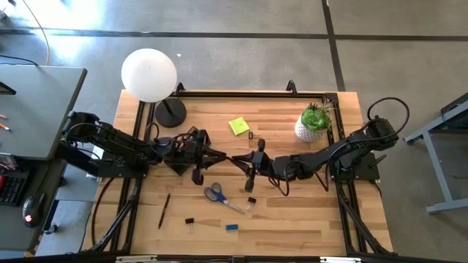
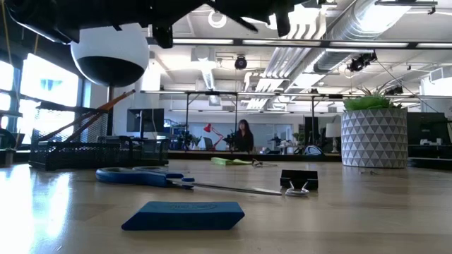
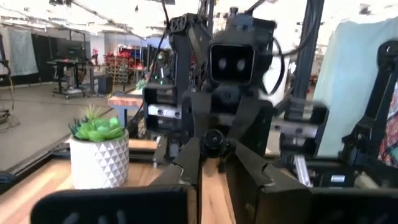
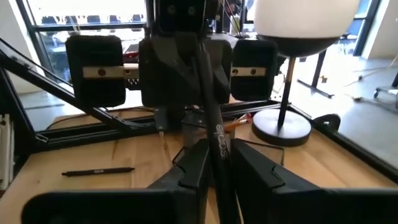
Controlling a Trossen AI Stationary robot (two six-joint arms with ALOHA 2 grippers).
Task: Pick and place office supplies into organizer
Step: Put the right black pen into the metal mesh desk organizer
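high view: both arms meet over the middle of the table. left gripper and right gripper are nose to nose, just apart. right wrist view shows a dark pen running from between the right fingers up into the left claw. right claw is pressed in on the pen from both sides. left claw is also pinching it at the far end, fingers nearly together. pen is up off the wood.

organizer is a black mesh tray, mostly under the left arm in the high view. orange pencils stick up out of it; can't tell which compartment.

still loose on the table: blue-handled scissors near the front, a binder clip just beside the blade tips, a second binder clip, blue eraser at the front edge, another dark pen on the left side, yellow sticky-note pad toward the back. potted plant back right, globe lamp back left.
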